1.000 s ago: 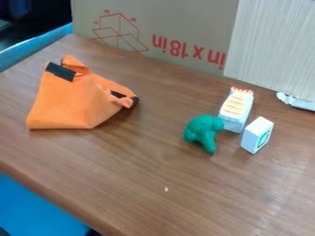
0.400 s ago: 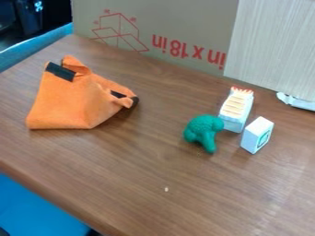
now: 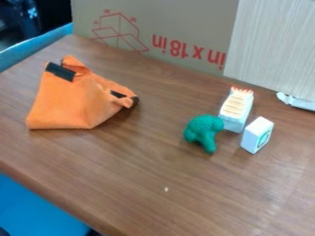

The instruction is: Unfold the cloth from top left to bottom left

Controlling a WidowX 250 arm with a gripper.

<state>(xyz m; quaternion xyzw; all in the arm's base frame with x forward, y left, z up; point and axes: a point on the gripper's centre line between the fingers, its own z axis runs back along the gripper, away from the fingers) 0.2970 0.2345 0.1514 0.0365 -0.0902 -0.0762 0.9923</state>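
The orange cloth point(image 3: 69, 102) lies at the left of the brown table, folded and bunched into a rough triangle with a raised, curled top. One black patch sits near its upper left corner, and another dark patch shows at its right tip, where the fabric is crumpled. What lies under its folds is hidden. A black part with small pale marks, which looks like part of the arm, stands beyond the table at the top left corner of the view, apart from the cloth.
A green toy figure point(image 3: 203, 132), a white block with an orange-striped face point(image 3: 236, 109) and a small white box point(image 3: 257, 135) stand right of centre. A cardboard panel point(image 3: 154, 27) and a pale panel point(image 3: 271, 46) border the table's back. The front edge slants across the lower left.
The black part at the top left corner has come lower into view, and its pale marks have shifted slightly down and left since the middle frame. The cloth and the toys have not moved.
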